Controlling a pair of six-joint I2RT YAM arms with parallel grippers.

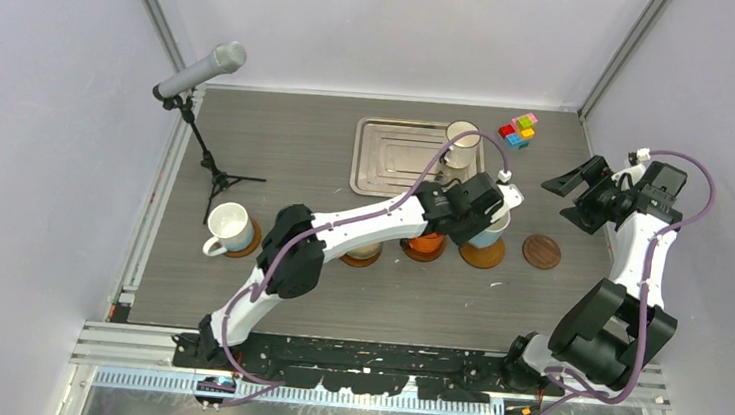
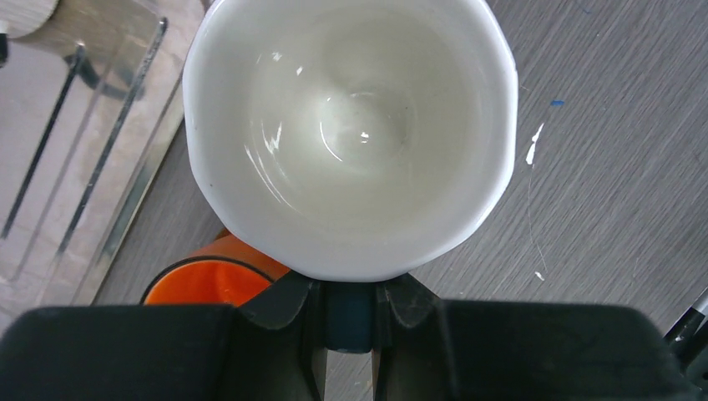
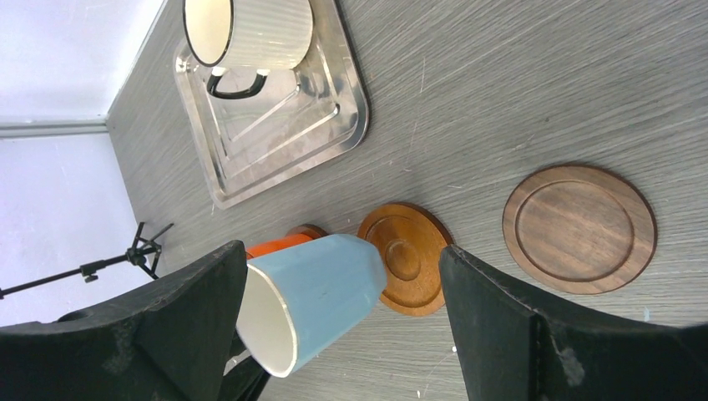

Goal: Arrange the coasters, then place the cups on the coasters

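Gripping the light blue cup (image 3: 313, 296) by its handle: left gripper (image 2: 348, 294) jaws are clenched tight on it. The cup's white inside fills the left wrist view.

The cup is over a brown coaster (image 3: 407, 257) mid-table (image 1: 297, 161), and its base overlaps the coaster's edge in the right wrist view. Can't tell if it's touching down or just above. It looks tilted there.

- Orange cup (image 1: 427, 241): just beside it on the left, on its own coaster.
- Beige cup (image 1: 365, 250): next one left, on a coaster, mostly hidden under the left arm.
- White cup (image 1: 228, 227): on a coaster at the left side, well apart from the rest.
- Small dark coaster (image 3: 579, 227): lies bare, just right of the blue cup's coaster.
- Cream cup (image 3: 250, 33): black rim, on the silver tray (image 1: 388, 159) at the back.

Right gripper (image 1: 565, 201) jaws are released, spread wide, holding nothing. It hovers off to the right, near the table edge.

Coloured blocks (image 1: 519, 130) are at the back right. A microphone (image 1: 200, 70) on a stand is at the back left.
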